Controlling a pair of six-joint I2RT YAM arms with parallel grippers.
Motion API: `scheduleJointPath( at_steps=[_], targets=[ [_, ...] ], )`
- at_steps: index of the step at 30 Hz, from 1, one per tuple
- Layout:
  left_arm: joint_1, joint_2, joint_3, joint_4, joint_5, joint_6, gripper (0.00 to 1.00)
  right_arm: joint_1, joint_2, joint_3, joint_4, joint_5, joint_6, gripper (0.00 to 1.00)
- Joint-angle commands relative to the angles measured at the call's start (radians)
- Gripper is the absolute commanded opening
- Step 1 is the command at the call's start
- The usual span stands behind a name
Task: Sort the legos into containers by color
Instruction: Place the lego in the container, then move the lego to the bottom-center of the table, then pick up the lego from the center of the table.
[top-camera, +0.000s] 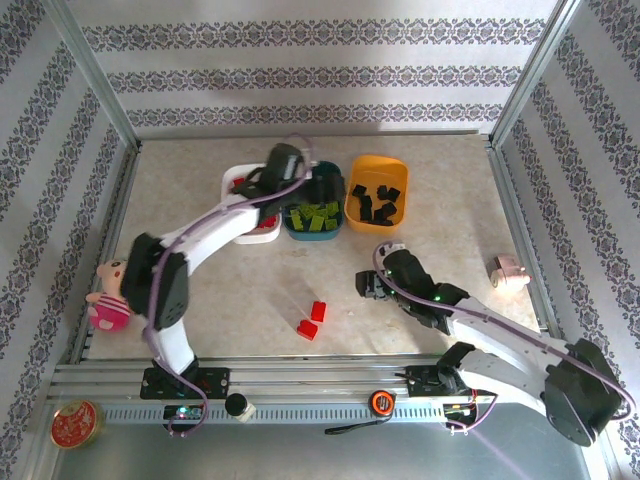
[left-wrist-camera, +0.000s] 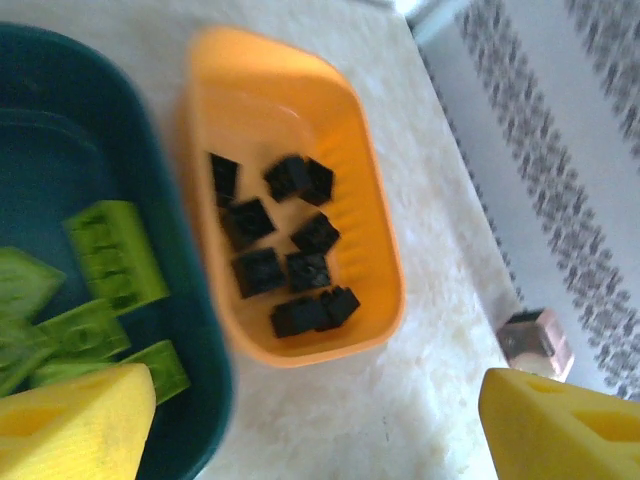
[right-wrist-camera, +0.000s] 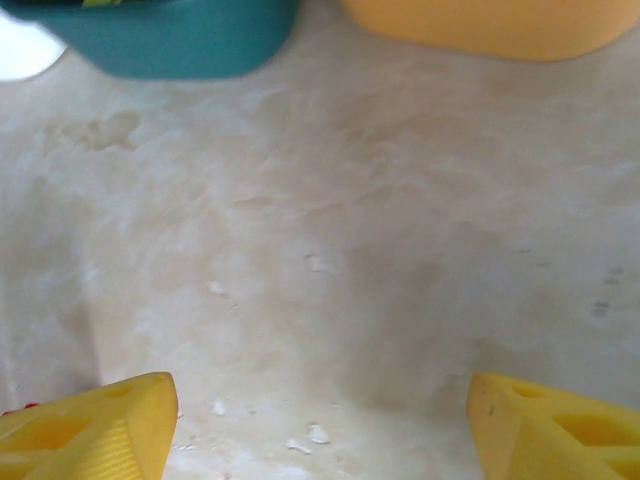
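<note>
Pale marbled counter (right-wrist-camera: 330, 220) is spread beneath both arms. The left hand (left-wrist-camera: 315, 395) is held wide open with nothing gripped. Ahead of it to the left, lime green plastic bricks (left-wrist-camera: 110, 260) are seen in the dark teal plastic tub (left-wrist-camera: 60, 120). Straight ahead, black plastic bricks (left-wrist-camera: 285, 250) lie in the orange plastic tub (left-wrist-camera: 265, 90). The right hand (right-wrist-camera: 320, 395) is likewise spread wide and empty over bare counter, with the same two tubs ahead of it. Two loose red plastic bricks (top-camera: 313, 320) are left on the counter to its left.

Orange tub (left-wrist-camera: 352, 125), black legos (left-wrist-camera: 258, 272); teal tub (left-wrist-camera: 60, 130), lime legos (left-wrist-camera: 115, 255); white tub (top-camera: 238, 175)
</note>
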Motion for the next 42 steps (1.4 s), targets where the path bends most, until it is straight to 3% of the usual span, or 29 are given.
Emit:
scheduleJointPath(
  at_steps=[1, 6, 12, 16, 24, 32, 37, 42],
  targets=[
    [0.038, -0.178, -0.2, 0.162, -0.002, -0.058, 0.87, 0.053, 0.088, 0.033, 0.085, -0.091, -0.002, 0.77],
    [0.036, -0.478, -0.495, 0.134, -0.047, -0.041, 0.94, 0.16, 0.246, 0.124, 0.126, -0.142, -0.017, 0.77],
    [0.034, -0.773, -0.684, -0.032, -0.1, 0.005, 1.0, 0.235, 0.402, 0.206, 0.157, -0.18, -0.048, 0.75],
    [0.035, -0.885, -0.764, -0.094, -0.102, -0.013, 1.0, 0.266, 0.458, 0.24, 0.115, -0.194, -0.069, 0.72],
    [0.035, -0.939, -0.842, -0.118, -0.11, -0.031, 1.0, 0.304, 0.509, 0.273, -0.037, -0.102, -0.065, 0.72],
    [0.033, -0.888, -0.843, -0.09, -0.096, -0.041, 1.0, 0.296, 0.427, 0.246, -0.159, 0.045, -0.007, 0.65],
    [0.034, -0.885, -0.848, -0.077, -0.094, -0.048, 1.0, 0.31, 0.361, 0.243, -0.099, 0.013, -0.034, 0.76],
    [0.034, -0.884, -0.845, -0.085, -0.089, -0.048, 1.0, 0.311, 0.464, 0.298, -0.104, -0.039, -0.045, 0.82]
  ],
)
